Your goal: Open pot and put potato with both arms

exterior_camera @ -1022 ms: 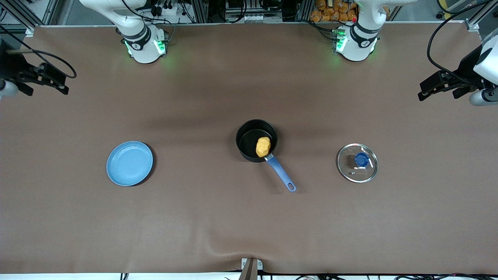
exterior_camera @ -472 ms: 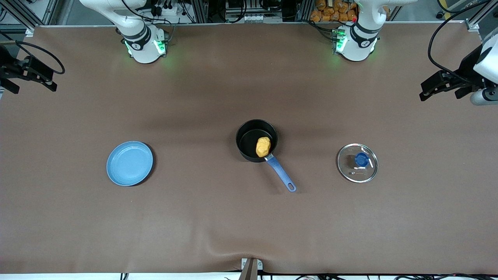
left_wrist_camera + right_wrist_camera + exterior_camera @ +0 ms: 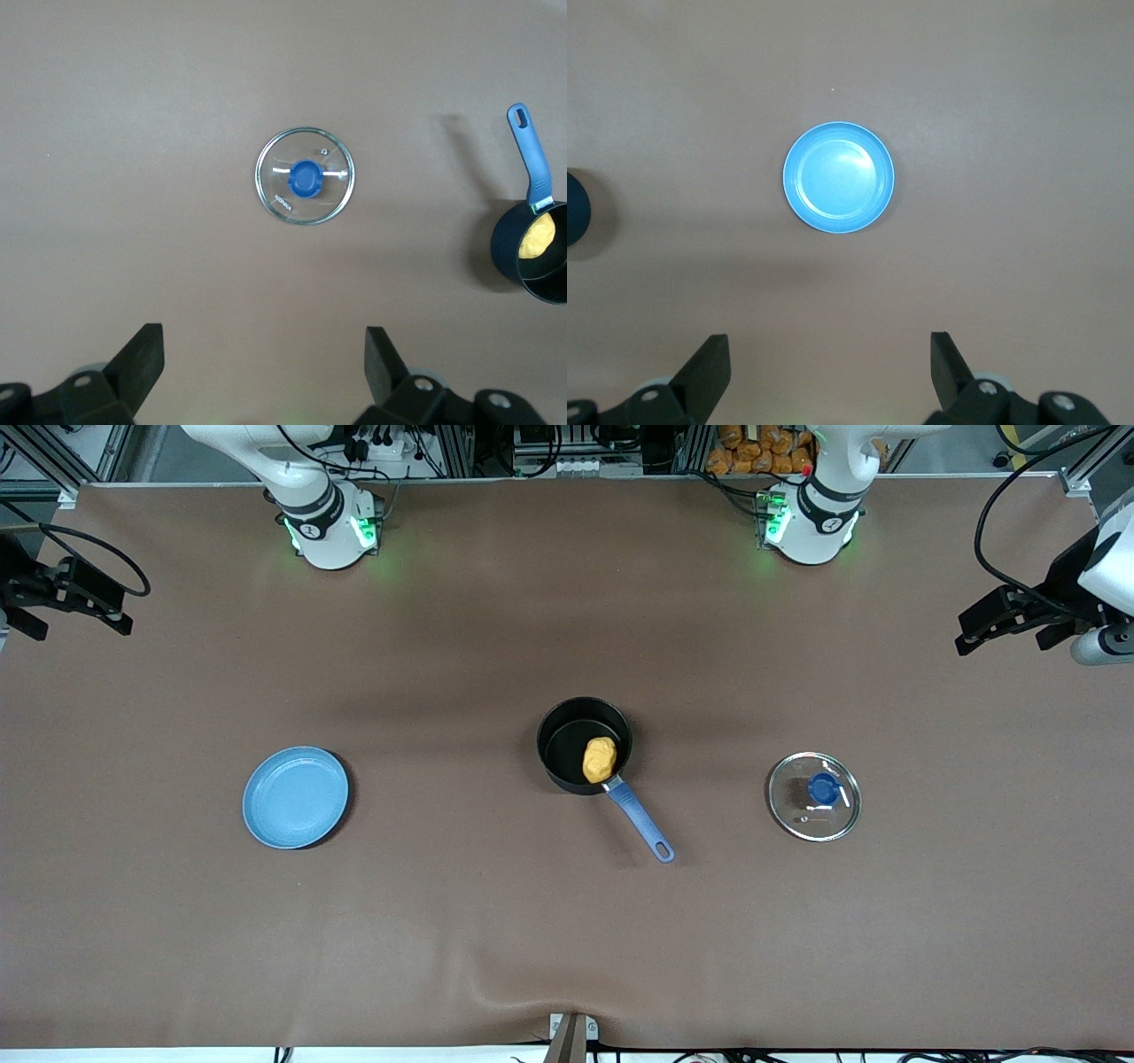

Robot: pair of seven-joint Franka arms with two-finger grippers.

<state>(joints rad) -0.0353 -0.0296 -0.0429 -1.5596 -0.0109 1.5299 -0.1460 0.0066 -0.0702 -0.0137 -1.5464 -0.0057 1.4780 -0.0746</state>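
The black pot [image 3: 567,737] with its long blue handle [image 3: 640,821] stands uncovered at the table's middle. The yellow-orange potato [image 3: 600,759] lies inside it, by the handle. Both show at the edge of the left wrist view, pot [image 3: 514,257] and potato [image 3: 538,237]. My left gripper [image 3: 974,627] hangs open and empty high over the left arm's end of the table; its jaws [image 3: 264,341] stand wide apart. My right gripper [image 3: 78,607] hangs open and empty high over the right arm's end, and it also shows in the right wrist view [image 3: 830,347].
A glass lid with a blue knob [image 3: 814,795] lies flat on the table beside the pot toward the left arm's end; it also shows in the left wrist view [image 3: 305,177]. A light-blue plate [image 3: 295,796] lies toward the right arm's end, also in the right wrist view [image 3: 839,177].
My right gripper has drawn outward toward the right arm's end of the table, then held. My left gripper has barely moved. Pot, potato, lid and plate are unmoved.
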